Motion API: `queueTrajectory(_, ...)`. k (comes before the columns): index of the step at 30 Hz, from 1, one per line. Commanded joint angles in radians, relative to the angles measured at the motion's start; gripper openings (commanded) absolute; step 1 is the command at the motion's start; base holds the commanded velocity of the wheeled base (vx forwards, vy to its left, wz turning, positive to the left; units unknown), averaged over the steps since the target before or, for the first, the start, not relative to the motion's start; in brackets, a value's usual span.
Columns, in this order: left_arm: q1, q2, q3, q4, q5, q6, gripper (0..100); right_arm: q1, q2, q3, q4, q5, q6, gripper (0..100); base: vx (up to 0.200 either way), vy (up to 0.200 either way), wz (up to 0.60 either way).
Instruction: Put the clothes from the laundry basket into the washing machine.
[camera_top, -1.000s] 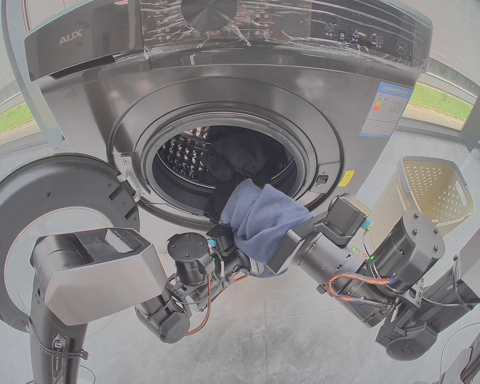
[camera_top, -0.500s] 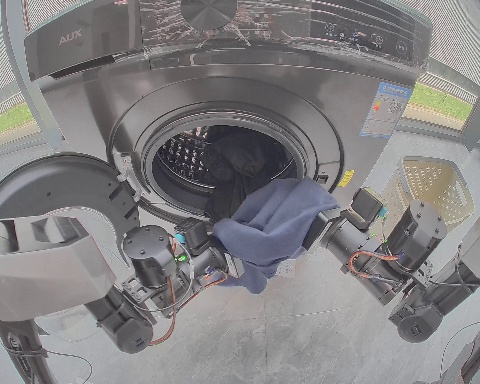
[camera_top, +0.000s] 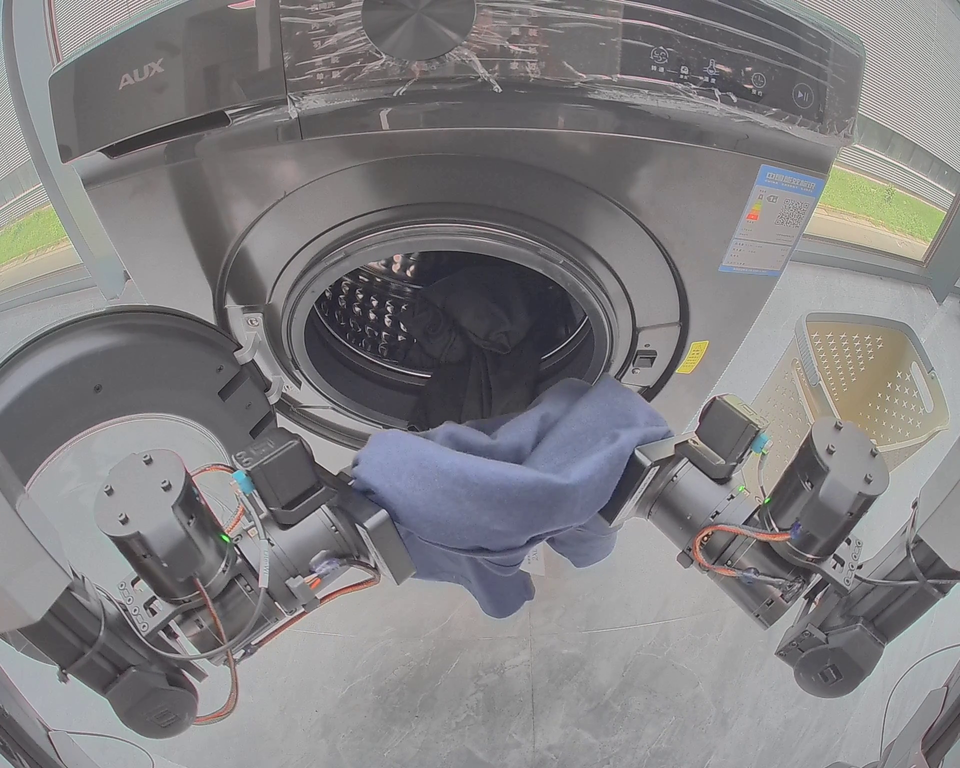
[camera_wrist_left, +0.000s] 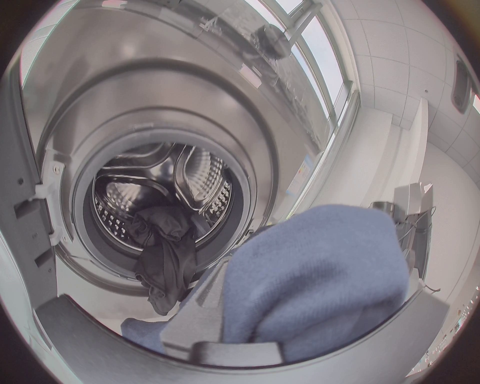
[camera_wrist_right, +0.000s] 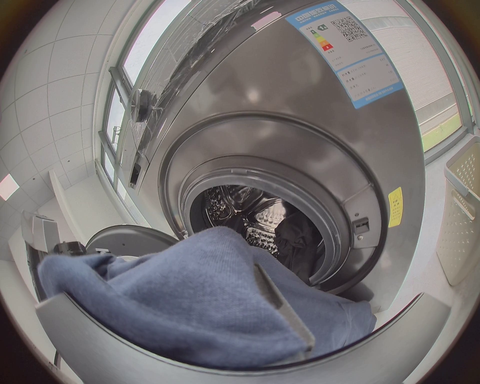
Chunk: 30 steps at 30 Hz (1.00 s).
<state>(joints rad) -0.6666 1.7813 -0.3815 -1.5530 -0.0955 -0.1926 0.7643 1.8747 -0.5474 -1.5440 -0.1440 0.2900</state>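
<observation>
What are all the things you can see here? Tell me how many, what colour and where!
washing machine: 1, dark grey, straight ahead, front facing the robot
machine door: 1, dark grey, swung open on the robot's left
black garment: 1, black, in the drum, hanging over its front rim
blue garment: 1, blue, stretched between the two grippers, in front of the opening and below it
laundry basket: 1, beige, on the floor to the machine's right
label: 1, blue and white, on the upper right of the machine's front
sticker: 1, yellow, right of the opening
floor: grey, under everything
left gripper: 1, black, holding the blue garment's left end
right gripper: 1, black, holding its right end
</observation>
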Motion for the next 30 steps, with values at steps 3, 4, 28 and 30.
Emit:
queueTrajectory(3,0.002,-0.068,0.009,0.001,-0.001,-0.005,0,0.033,0.004,0.014,-0.001,0.001,0.003,0,0.000,0.000,0.00)
queueTrajectory(4,0.002,-0.068,0.009,-0.001,-0.001,-0.005,0,0.035,0.004,0.014,-0.001,0.001,0.003,0,0.000,0.000,0.00)
queueTrajectory(28,0.114,-0.180,0.050,0.002,0.007,-0.067,0,0.118,0.011,0.333,0.001,0.049,-0.045,100,0.000,0.000,0.00)
queueTrajectory(30,0.110,-0.177,0.058,0.002,0.007,-0.067,0,0.118,0.008,0.330,0.001,0.050,-0.045,100,0.000,0.000,0.00)
